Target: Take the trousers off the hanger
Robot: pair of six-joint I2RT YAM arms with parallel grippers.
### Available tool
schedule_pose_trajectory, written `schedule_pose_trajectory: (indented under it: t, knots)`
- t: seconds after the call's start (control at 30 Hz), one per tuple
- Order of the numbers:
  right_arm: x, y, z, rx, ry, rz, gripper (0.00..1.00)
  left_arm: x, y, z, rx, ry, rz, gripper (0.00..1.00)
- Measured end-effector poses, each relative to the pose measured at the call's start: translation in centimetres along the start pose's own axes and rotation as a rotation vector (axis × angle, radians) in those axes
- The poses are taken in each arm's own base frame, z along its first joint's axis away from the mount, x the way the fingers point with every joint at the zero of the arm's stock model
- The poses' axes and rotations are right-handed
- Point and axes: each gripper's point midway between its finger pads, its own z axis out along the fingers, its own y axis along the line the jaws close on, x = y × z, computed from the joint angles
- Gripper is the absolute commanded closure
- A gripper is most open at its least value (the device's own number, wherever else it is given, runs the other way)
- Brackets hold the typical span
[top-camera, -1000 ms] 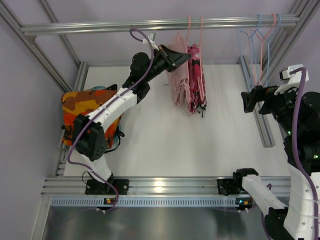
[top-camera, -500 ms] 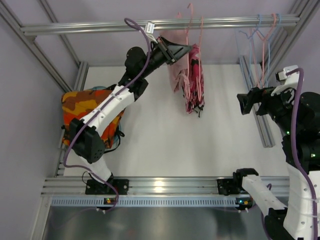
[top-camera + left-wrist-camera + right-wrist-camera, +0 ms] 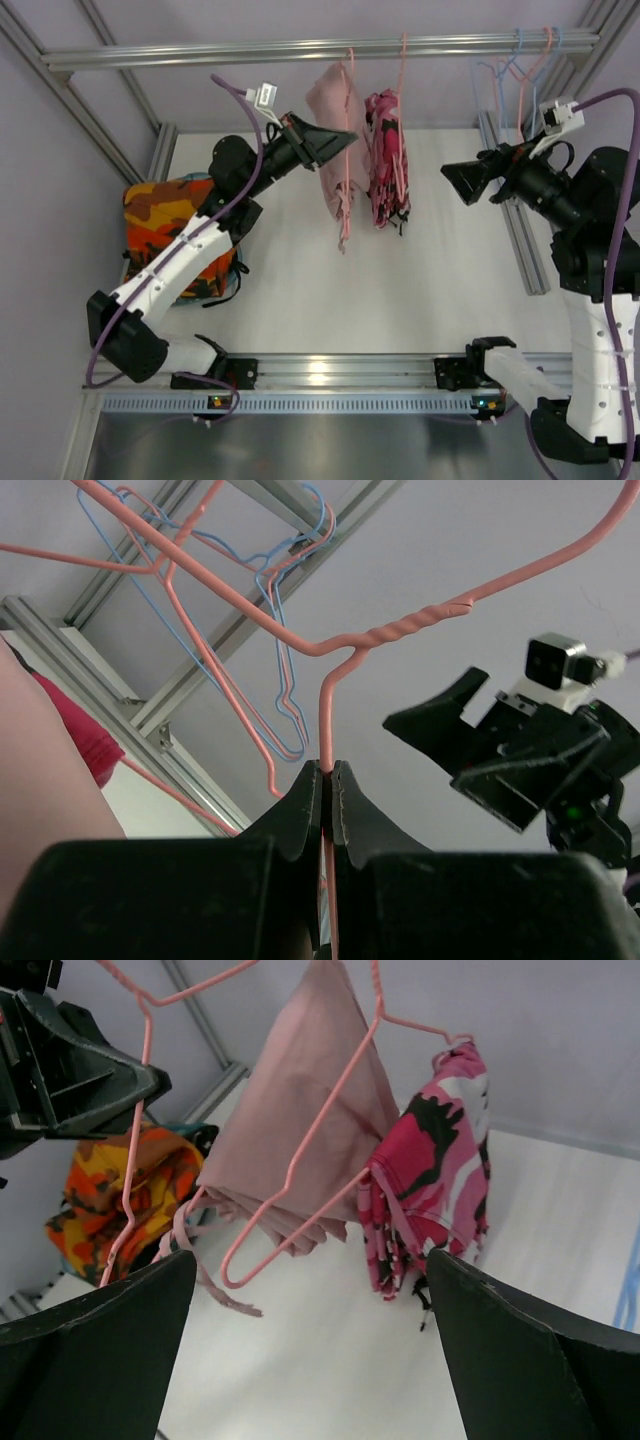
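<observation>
orange trousers (image 3: 160, 215) lie heaped at the table's left edge, off any hanger. left gripper (image 3: 348, 136) is pinched tight on a side wire of a pink hanger, just below its neck, near the rail (image 3: 200, 52). pale pink trousers (image 3: 325, 95) hang right at that gripper's tip, long axis straight down from the hanger, so the left arm is much nearer. pink camo garment (image 3: 388, 160) hangs just right of them, between them and the right gripper (image 3: 448, 180), whose fingers are spread wide, pointing left at the clothes and touching nothing. empty hangers (image 3: 520, 60) at far right. can't tell which bar the pink cloth drapes over: wires overlap, waistband hidden.
</observation>
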Motion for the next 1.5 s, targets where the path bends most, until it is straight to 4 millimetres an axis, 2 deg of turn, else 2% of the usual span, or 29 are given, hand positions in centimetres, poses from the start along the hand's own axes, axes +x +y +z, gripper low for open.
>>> schedule_pose_trajectory:
  t: [0.2, 0.37, 0.47, 0.73, 0.97, 1.1, 1.3, 1.4, 1.43, 1.5]
  knots:
    - [-0.9, 1.8, 3.6, -0.136, -0.003, 0.115, 0.01, 0.9, -1.6, -3.4, -0.015, 0.010, -0.006, 1.00]
    - [0.4, 4.7, 6.4, -0.273, 0.060, 0.174, 0.01, 1.3, -1.8, -4.9, -0.045, 0.018, -0.020, 1.00]
    - [1.3, 6.6, 7.3, -0.352, 0.091, 0.185, 0.04, 1.3, -1.9, -5.2, -0.056, 0.017, -0.024, 1.00]
    - [4.3, 11.7, 8.9, -0.531, 0.197, 0.177, 0.28, 1.5, -1.4, -5.3, -0.084, 0.021, -0.058, 1.00]
    - [7.6, 15.3, 10.5, -0.633, 0.299, 0.159, 0.28, 1.7, -1.1, -5.1, -0.091, 0.026, -0.073, 1.00]
    - [9.4, 17.5, 11.3, -0.685, 0.356, 0.157, 0.33, 1.8, -1.0, -5.1, -0.096, 0.030, -0.081, 1.00]
    - [9.2, 18.8, 12.7, -0.712, 0.358, 0.169, 0.55, 1.8, -1.0, -5.1, -0.095, 0.029, -0.083, 1.00]
    - [8.9, 19.2, 12.9, -0.719, 0.352, 0.178, 0.77, 1.8, -1.0, -5.1, -0.095, 0.029, -0.087, 1.00]
    - [8.9, 19.3, 12.9, -0.721, 0.356, 0.186, 0.90, 1.7, -1.0, -5.1, -0.095, 0.026, -0.084, 1.00]
    - [8.9, 19.4, 13.0, -0.708, 0.369, 0.214, 1.00, 1.5, -1.1, -5.1, -0.091, 0.020, -0.072, 1.00]
